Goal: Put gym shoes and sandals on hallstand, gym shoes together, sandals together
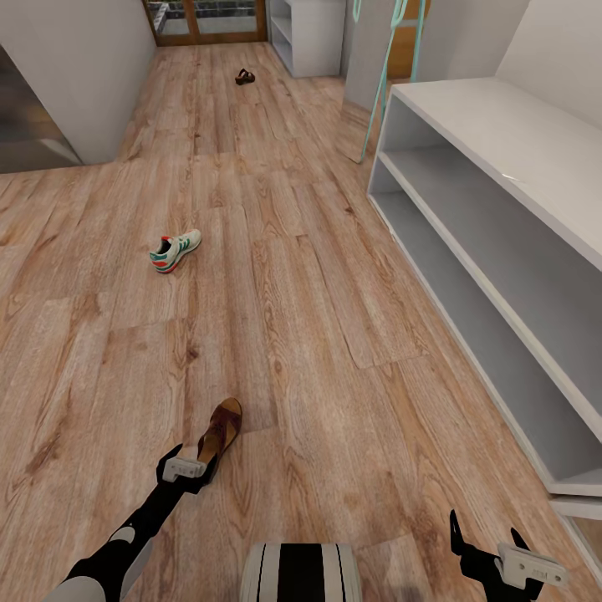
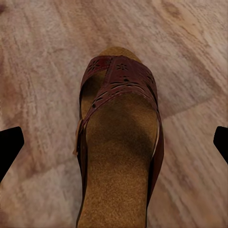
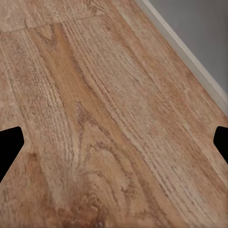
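- The left gripper [image 1: 194, 465] hovers right over the heel end of the near sandal [image 1: 221, 426], jaws spread wide; in the left wrist view the sandal [image 2: 118, 156] lies squarely between the two fingertips [image 2: 9, 145].
- Best play here, I'd say: drop straight down, keep the sole centred, and pinch across the sides behind the strap, not on the soft strap itself.
- The right gripper [image 1: 483, 542] hangs over bare corridor floor [image 1: 318, 334], jaws apart, holding nothing.
- One gym shoe [image 1: 175, 250] lies well up the floor; the second sandal [image 1: 244, 77] is far down the corridor.
- The hallstand [image 1: 502, 142] stands to the right, its top and both tiers bare as far as can be seen. No shoe on it yet.
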